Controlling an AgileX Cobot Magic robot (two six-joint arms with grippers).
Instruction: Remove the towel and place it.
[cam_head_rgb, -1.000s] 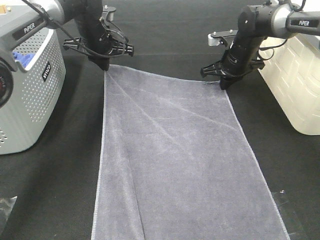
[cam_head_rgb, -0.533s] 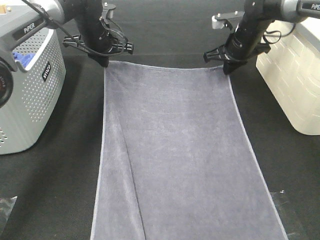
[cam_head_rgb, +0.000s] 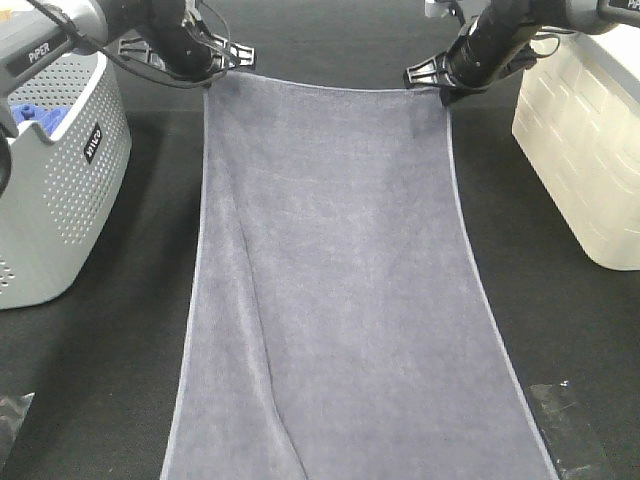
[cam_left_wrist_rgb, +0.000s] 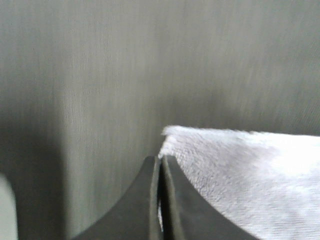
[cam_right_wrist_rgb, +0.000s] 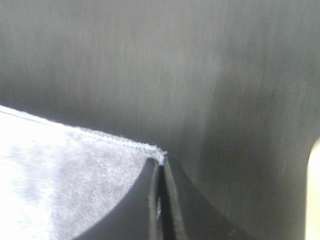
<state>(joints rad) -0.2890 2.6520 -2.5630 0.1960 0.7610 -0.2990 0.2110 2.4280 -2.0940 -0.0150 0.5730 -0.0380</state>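
Surface: black cloth-covered table (cam_head_rgb: 120, 350), matte but for shiny clear patches near the front left and front right.
Left side: grey perforated basket (cam_head_rgb: 60, 200).
Right side: cream bin (cam_head_rgb: 580, 150).
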